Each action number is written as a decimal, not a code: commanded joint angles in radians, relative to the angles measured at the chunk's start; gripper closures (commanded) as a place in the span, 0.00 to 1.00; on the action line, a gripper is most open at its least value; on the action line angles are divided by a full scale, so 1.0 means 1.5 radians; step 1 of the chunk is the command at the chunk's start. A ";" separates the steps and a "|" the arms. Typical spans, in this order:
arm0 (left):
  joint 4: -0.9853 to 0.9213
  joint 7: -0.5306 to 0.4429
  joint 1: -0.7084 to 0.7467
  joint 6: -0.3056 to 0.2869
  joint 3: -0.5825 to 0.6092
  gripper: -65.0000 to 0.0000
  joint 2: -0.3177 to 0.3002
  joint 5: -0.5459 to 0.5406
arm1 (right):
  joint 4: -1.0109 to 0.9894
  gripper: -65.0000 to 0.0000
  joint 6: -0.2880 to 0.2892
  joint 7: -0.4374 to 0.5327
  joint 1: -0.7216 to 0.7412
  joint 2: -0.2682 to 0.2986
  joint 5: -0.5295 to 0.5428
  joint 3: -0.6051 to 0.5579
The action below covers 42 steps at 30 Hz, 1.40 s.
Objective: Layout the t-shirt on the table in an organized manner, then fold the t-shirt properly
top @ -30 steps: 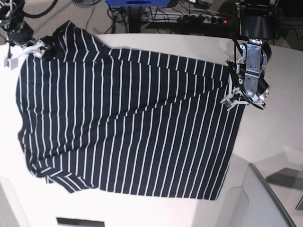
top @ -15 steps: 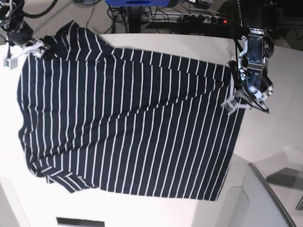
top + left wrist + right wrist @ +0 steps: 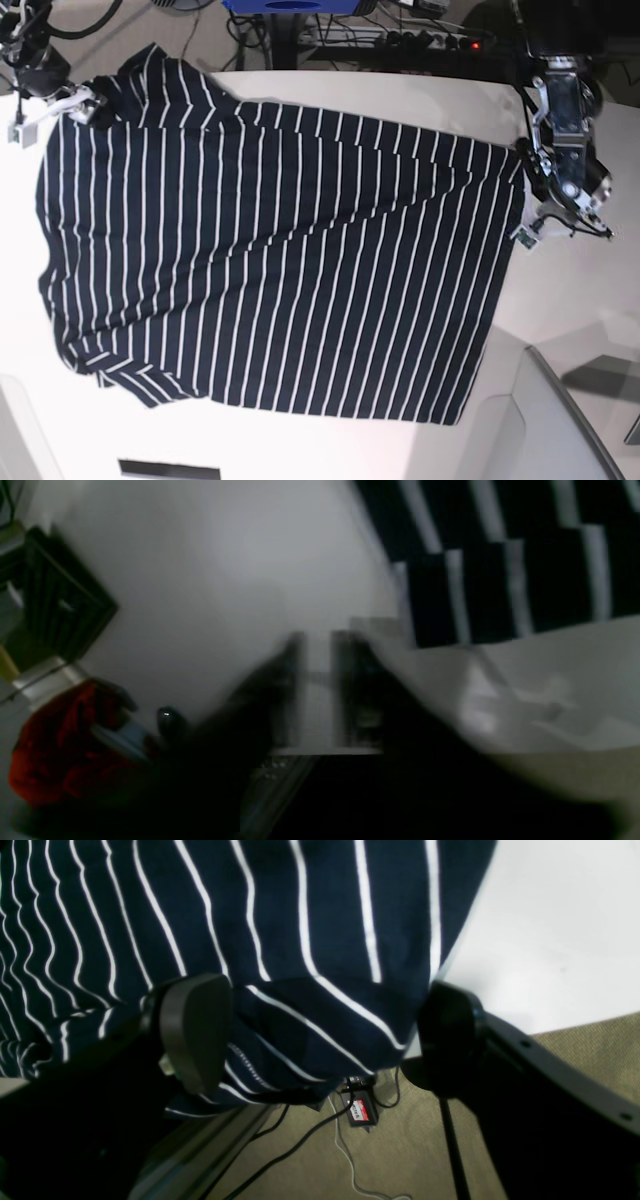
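Shirt [image 3: 270, 260] lies spread nearly flat across the white desk [image 3: 570, 290], its hem toward the left end effector [image 3: 565, 222], which sits just off the cloth's edge, holding nothing; it stands slightly open. Right end effector [image 3: 320, 1035] stands wide open astride a sleeve that droops over the desk's far corner. Layout looks almost finished; folding likely calls for fresh grips on cloth edges. Only the right wrist view shows the floor cables [image 3: 350, 1120] below the overhanging sleeve.
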 commanded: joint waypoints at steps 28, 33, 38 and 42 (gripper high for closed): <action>-0.265 0.000 -0.139 0.004 0.152 0.66 -0.030 -0.112 | 0.011 0.19 0.001 0.010 -0.003 0.008 0.008 0.002; -0.267 -0.001 -0.140 0.004 0.151 0.75 -0.029 -0.111 | 0.011 0.19 0.001 0.010 -0.003 0.008 0.008 0.002; -0.267 -0.001 -0.138 0.004 0.152 0.87 -0.029 -0.109 | 0.011 0.19 0.001 0.010 -0.003 0.008 0.008 0.002; -0.251 0.000 -0.135 0.004 0.148 1.00 -0.030 -0.108 | 0.011 0.19 0.001 0.010 -0.003 0.008 0.008 0.002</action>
